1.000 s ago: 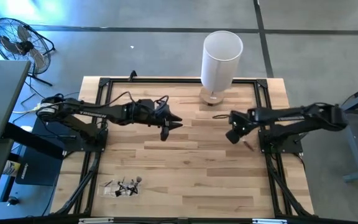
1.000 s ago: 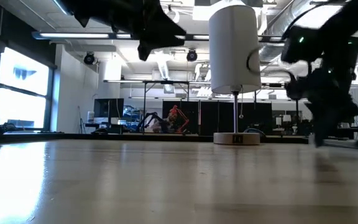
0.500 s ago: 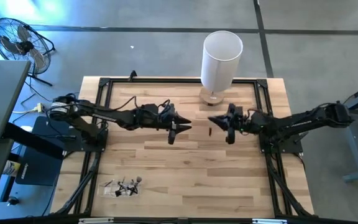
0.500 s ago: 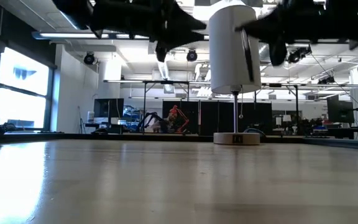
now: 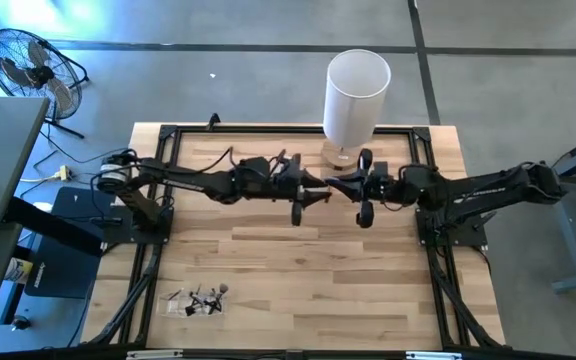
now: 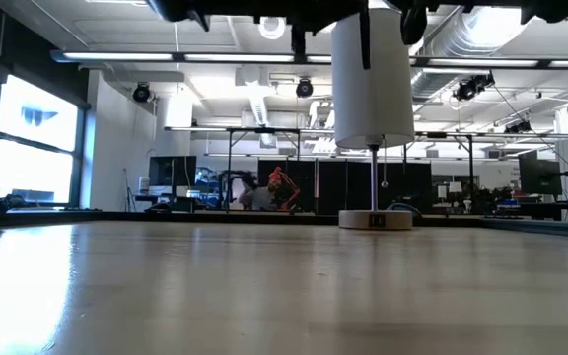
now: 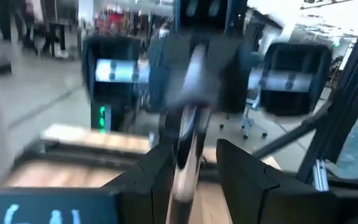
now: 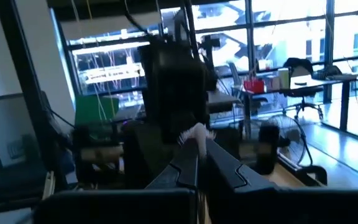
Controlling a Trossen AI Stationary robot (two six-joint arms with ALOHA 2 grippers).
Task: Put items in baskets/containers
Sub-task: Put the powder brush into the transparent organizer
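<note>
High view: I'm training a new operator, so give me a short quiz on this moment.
1. True or false: the left gripper and the right gripper are tip to tip above the table.
2. In the high view, the white cylinder stands: A) near the table's top edge; B) near its bottom edge; C) on the floor.
3. Fill in: the clear tray with the brushes lies near the table's lower ____ corner.
Key: 1 true; 2 A; 3 left.

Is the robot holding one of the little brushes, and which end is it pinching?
Yes. The right gripper pinches a thin brush near its tufted tip, offering it to the left gripper, whose open jaws sit around it.
</note>
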